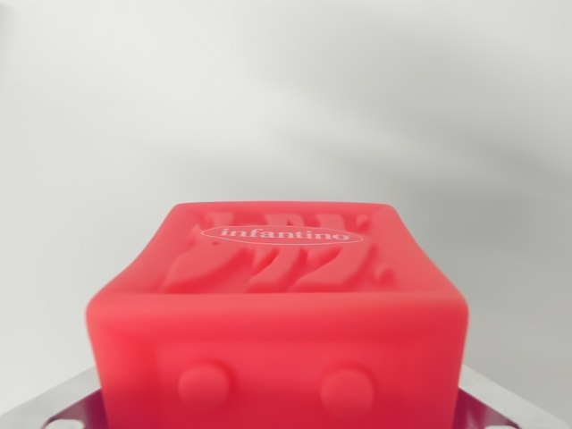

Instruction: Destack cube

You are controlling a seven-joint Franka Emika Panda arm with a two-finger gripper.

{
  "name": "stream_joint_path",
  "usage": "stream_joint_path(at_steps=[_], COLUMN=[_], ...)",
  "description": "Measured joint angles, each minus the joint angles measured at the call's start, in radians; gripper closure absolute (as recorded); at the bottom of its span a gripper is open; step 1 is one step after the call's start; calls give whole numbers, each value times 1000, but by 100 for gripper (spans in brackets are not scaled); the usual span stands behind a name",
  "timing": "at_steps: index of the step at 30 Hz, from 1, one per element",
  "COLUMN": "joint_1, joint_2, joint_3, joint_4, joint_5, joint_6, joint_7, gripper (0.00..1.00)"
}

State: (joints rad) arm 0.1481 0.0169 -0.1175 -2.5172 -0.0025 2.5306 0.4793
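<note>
One red cube [277, 313] fills the lower centre of the wrist view, metal finger [64, 409] parts flanking it at 8 and 4 o'clock; whether the fingers pinch it cannot be told. Its logo face runs toward 12 o'clock, pale tabletop [286, 98] beyond.

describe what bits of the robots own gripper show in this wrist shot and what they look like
Very little shows. Only the gripper hardware peeks out at the bottom corners from behind the red cube: flat, silver-grey bare metal pieces, the one at the wrist view's left with a small slot-shaped cutout. No cables, markings or fingertips are visible, and the arm is out of frame.
</note>
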Motion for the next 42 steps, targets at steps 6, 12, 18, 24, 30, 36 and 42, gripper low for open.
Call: stream_joint_path(at_steps=[6,12,18,24,30,36,42], joint_1=[-15,-27,-41,-55,-69,-83,-99], joint_2=[4,8,13,20,27,34,41], joint_3=[-12,-24,-34,-46,-55,-65,-74], joint_4=[-1,-2,-2,-2,-1,2,5], joint_5=[2,4,6,9,11,14,18], joint_6=[5,9,15,21,26,30,34], joint_7=[-50,-95,-141,-191,-237,-283,-330], gripper=[100,100,100,100,100,100,100])
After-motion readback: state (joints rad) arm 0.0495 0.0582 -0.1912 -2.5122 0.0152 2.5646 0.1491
